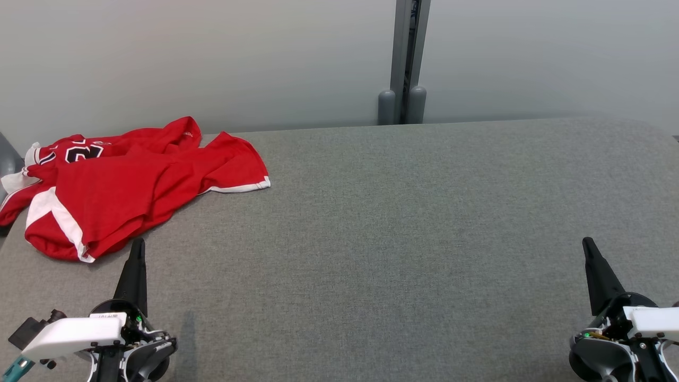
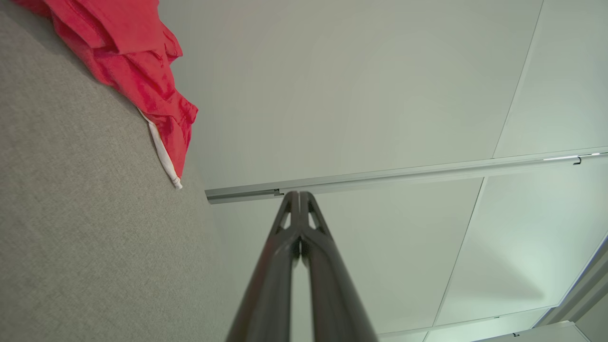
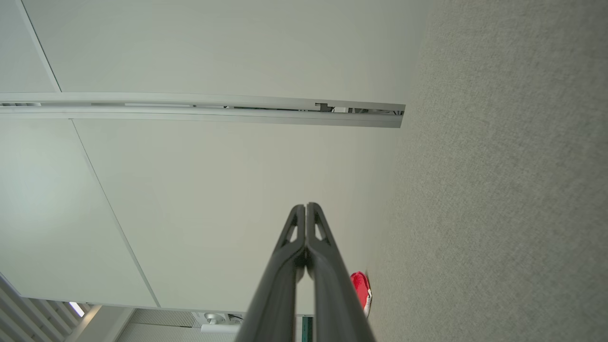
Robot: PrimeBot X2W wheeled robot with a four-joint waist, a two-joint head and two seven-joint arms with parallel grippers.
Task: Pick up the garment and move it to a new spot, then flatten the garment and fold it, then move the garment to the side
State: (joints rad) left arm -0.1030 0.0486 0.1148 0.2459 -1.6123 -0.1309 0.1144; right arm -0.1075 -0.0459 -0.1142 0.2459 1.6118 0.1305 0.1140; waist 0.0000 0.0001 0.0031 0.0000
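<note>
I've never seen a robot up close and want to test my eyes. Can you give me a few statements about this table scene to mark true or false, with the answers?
1. The red garment lies crumpled at the far left of the grey table. True.
2. The left tool is gripping the garment. False: it is shut on nothing, near the garment but apart from it.
3. The right tool stands wide open. False: it is shut, far off at the right.
4. The garment has white trim. True.

Left pincer closed (empty); red garment crumpled beyond.
</note>
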